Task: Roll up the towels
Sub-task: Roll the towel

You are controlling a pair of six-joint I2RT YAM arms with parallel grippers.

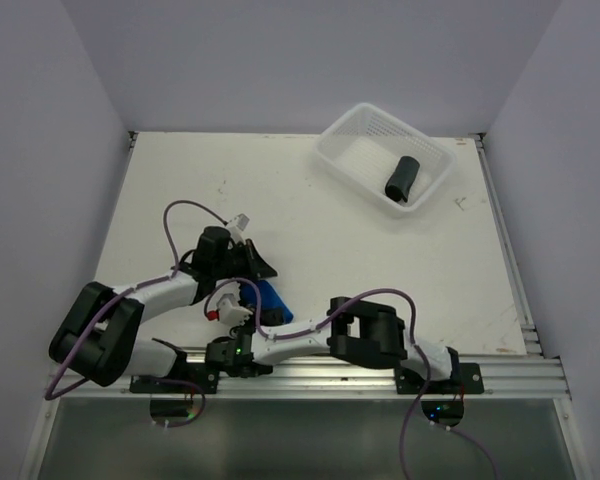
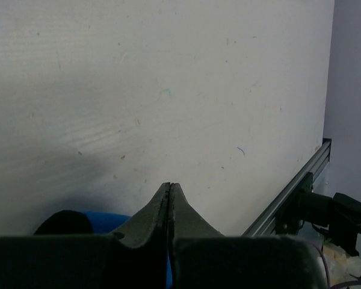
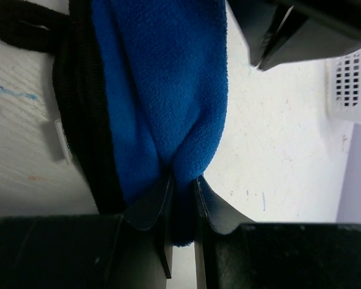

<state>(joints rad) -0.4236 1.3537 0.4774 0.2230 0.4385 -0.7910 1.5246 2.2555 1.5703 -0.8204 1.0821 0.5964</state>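
Near the counter (image 1: 380, 260) front edge, the right gripper (image 3: 183, 179) is pinching the soft, floppy towel (image 3: 159, 84), probably best taken by its hem; the left gripper (image 2: 169, 188) is hanging clenched.

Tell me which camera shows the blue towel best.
Right wrist: the blue towel fills the frame, black edging visible, pinched by the right gripper. Top external shows just a small patch; left wrist only a sliver.
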